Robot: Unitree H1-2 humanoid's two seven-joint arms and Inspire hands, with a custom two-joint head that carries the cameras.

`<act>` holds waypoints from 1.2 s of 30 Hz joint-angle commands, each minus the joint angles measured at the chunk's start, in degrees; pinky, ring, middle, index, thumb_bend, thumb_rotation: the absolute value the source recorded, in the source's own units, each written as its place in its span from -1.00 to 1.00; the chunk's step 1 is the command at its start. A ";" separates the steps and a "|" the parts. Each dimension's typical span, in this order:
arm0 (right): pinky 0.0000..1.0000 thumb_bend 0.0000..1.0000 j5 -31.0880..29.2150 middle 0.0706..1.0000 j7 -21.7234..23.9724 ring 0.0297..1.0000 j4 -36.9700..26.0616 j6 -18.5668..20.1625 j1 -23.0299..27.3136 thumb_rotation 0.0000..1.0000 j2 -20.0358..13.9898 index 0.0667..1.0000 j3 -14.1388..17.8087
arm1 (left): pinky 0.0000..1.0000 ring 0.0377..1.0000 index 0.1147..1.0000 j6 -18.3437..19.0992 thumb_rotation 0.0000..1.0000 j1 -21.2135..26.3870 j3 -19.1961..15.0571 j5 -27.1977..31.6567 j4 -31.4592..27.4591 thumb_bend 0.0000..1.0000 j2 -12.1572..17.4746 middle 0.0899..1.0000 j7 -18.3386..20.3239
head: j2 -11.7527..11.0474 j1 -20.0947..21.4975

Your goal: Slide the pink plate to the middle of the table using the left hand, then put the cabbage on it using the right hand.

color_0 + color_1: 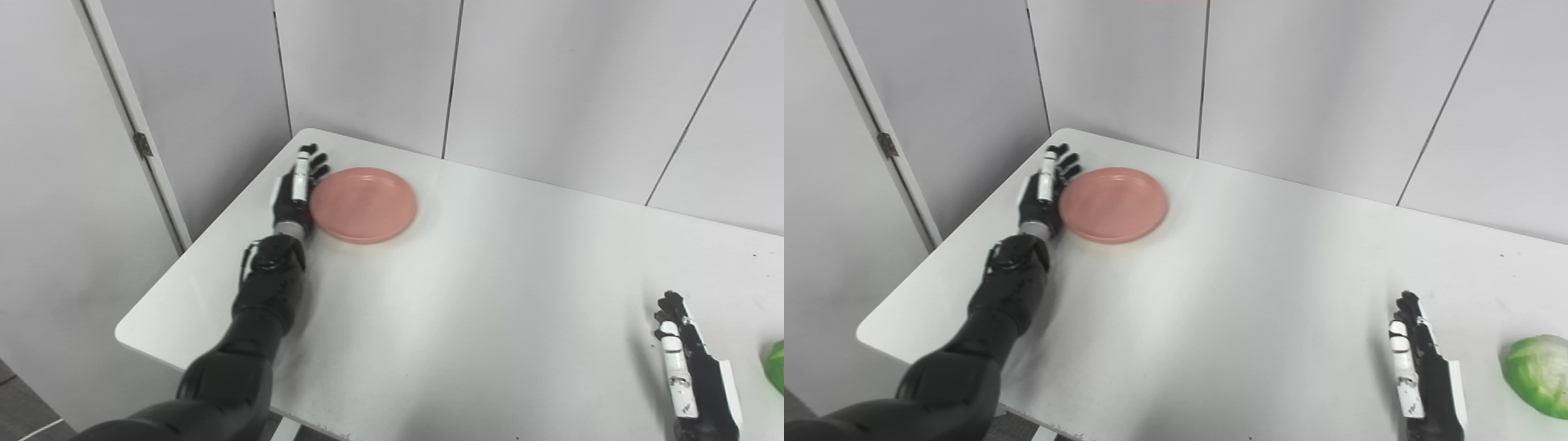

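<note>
- Reaching in from the lower left, the left hand (296,195) lay on the white table (465,294) near its far-left corner, the dark arm stretched along the table's left side.
- Its fingers (313,160) were extended and held apart, grasping nothing; the inner edge of the hand pressed against the left rim of the pink plate (364,204).
- The pink plate sat flat in the table's far-left area, well left of the middle, with nothing on it.
- The wide stretch of tabletop between the plate and the right hand was bare white surface, backed by grey wall panels (551,86).
- The right hand (1421,367) rested near the front-right edge, fingers straight and loosely spread, pointing away from the robot, holding nothing.
- The cabbage (1538,375), pale green and rounded, lay on the table just beside the right hand's outer side, not touching it, partly cut off by the picture's right edge.
</note>
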State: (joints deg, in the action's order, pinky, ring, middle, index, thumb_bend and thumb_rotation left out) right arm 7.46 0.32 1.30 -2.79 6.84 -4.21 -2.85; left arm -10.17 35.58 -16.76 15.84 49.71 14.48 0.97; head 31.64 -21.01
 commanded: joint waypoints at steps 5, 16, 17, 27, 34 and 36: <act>0.79 -0.69 0.90 0.81 -0.55 0.81 -0.83 -0.01 -0.45 1.00 0.37 0.81 -0.14 | 0.73 0.75 0.71 6.56 1.00 -3.39 0.98 0.69 -4.67 -0.21 -2.09 0.74 1.30 | 0.36 0.83; 0.75 -0.64 2.44 0.80 -0.98 0.81 -1.38 0.41 -0.69 1.00 1.31 0.79 -0.62 | 0.80 0.76 0.70 13.64 1.00 -6.43 2.59 1.78 -14.64 -0.21 -5.73 0.74 2.50 | 1.52 4.40; 0.75 -0.63 2.58 0.80 -1.02 0.80 -1.46 0.44 -0.72 1.00 1.41 0.78 -0.65 | 0.80 0.76 0.70 14.13 1.00 -6.66 2.81 1.87 -15.33 -0.20 -5.94 0.74 2.73 | 1.52 4.40; 0.71 -0.59 4.79 0.80 -2.04 0.80 -1.59 1.69 -0.68 1.00 2.46 0.78 -1.26 | 0.75 0.75 0.69 17.63 1.00 -8.83 5.17 2.50 -20.80 -0.20 -9.10 0.73 4.35 | 2.58 8.19; 0.66 -0.55 4.12 0.78 -2.41 0.76 -0.05 -0.43 -0.46 1.00 3.05 0.76 -1.34 | 0.77 0.76 0.72 17.63 1.00 -8.44 7.60 1.40 -19.89 -0.19 -10.05 0.76 4.86 | 2.92 9.63; 0.66 -0.54 4.22 0.78 -2.47 0.76 -0.22 -0.11 -0.47 1.00 3.29 0.76 -1.41 | 0.74 0.74 0.70 17.71 1.00 -8.00 8.51 0.40 -19.20 -0.18 -10.29 0.74 4.16 | 3.08 10.17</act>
State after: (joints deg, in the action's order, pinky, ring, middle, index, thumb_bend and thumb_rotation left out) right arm 11.96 -1.33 0.66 -0.62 6.27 -1.95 -3.83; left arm 4.88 27.82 -9.13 17.34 28.53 4.97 5.61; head 34.80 -10.82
